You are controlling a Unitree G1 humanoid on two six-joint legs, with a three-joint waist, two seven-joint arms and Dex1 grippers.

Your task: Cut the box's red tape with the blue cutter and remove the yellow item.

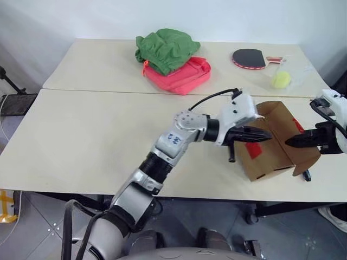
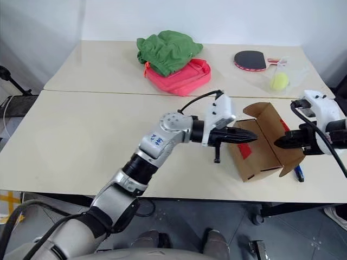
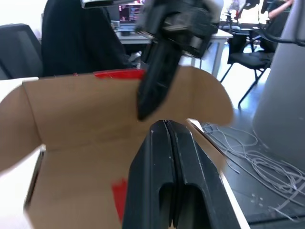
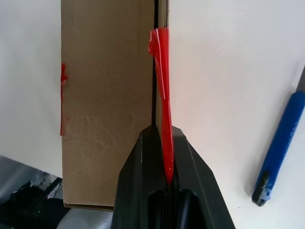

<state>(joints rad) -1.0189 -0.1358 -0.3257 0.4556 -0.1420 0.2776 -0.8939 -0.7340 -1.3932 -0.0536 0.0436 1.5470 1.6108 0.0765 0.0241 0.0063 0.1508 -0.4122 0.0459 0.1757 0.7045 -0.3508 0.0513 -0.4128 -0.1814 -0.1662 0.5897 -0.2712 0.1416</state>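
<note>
Found the box (image 1: 271, 149) at about 4 o'clock on the tabletop (image 1: 97, 135), close to the near edge, flaps flung open, with bits of red tape (image 1: 254, 149) on the front wall and on one flap. Can't tell from here whether the yellow item is inside.

Got the right gripper (image 2: 279, 143) at the box's 3 o'clock, jaws pinching the taped flap edge. Got the left gripper (image 2: 250, 137) at its 9 o'clock, jaws pressed together on nothing, aimed level at the opening.

Worth worrying about: tugging that flap too hard and dragging the light box off the edge, or shoving it over by poking in with jaws kept together. Also easy to knock the blue cutter (image 2: 299, 173), lying at the box's 4 o'clock, onto the floor.

Further out, at 12 to 1 o'clock: green cloth (image 1: 165, 49) on a pink bag (image 1: 181, 76), a paddle (image 1: 249, 58), a bagged tennis ball (image 1: 281, 79). None of it in the way. Only obstruction is the flaps.
</note>
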